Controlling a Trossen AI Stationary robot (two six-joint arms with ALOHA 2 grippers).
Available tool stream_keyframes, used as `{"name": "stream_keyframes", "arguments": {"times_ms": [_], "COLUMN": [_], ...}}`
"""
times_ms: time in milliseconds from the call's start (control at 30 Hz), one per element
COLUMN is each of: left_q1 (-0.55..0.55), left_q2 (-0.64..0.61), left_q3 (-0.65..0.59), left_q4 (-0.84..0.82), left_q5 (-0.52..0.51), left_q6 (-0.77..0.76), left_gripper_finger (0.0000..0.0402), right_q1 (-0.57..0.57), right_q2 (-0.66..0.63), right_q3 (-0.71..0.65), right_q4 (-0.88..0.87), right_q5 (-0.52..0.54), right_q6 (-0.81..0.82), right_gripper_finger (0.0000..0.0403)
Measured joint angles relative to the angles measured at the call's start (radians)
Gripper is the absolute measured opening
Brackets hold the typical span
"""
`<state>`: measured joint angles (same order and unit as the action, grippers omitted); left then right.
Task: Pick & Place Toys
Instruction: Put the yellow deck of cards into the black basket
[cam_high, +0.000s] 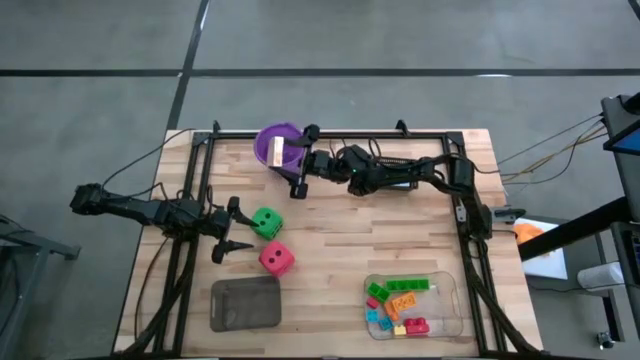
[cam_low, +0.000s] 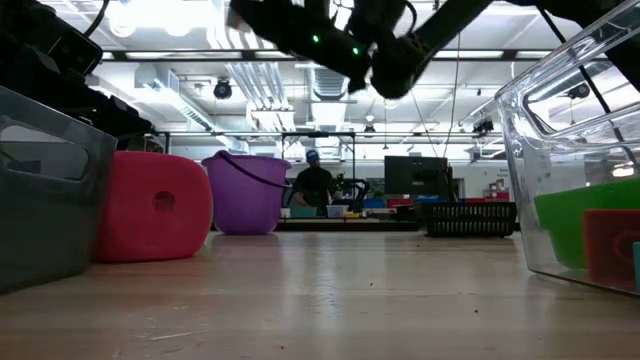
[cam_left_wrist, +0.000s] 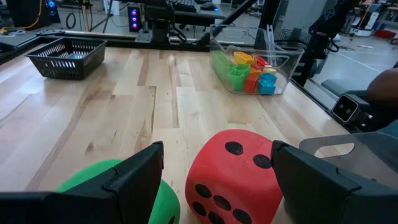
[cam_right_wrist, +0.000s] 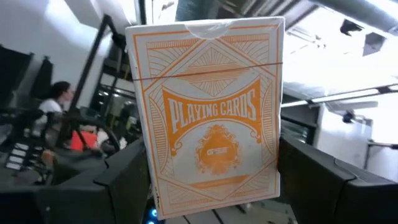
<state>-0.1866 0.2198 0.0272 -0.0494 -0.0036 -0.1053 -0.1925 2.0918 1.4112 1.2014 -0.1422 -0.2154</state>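
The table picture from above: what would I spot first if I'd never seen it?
Probably the two big dice in the middle of the table: the green die and the red die, right by the open left gripper. Then the purple cup at the far edge, where the right gripper holds an orange-printed box of playing cards. Bright little bricks fill a clear tray.
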Motion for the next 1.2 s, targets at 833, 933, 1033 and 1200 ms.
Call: {"name": "stream_keyframes", "arguments": {"times_ms": [833, 933, 1033, 1200], "left_q1": [0.0, 0.0, 0.0, 0.0], "left_q2": [0.0, 0.0, 0.0, 0.0], "left_q3": [0.0, 0.0, 0.0, 0.0], "left_q4": [0.0, 0.0, 0.0, 0.0], "left_q5": [0.0, 0.0, -0.001, -0.003], "left_q6": [0.0, 0.0, 0.0, 0.0], "left_gripper_finger": [0.0301, 0.0301, 0.0301, 0.0301], "right_q1": [-0.059, -0.061, -0.061, -0.061], "right_q2": [-0.413, -0.512, -0.608, -0.761], "right_q3": [-0.53, -0.599, -0.658, -0.713], "right_q4": [-0.393, -0.504, -0.625, -0.874], "right_q5": [0.216, 0.265, 0.315, 0.411], "right_q6": [-0.106, -0.114, -0.122, -0.122], "right_gripper_finger": [0.0289, 0.0289, 0.0289, 0.0289]}}
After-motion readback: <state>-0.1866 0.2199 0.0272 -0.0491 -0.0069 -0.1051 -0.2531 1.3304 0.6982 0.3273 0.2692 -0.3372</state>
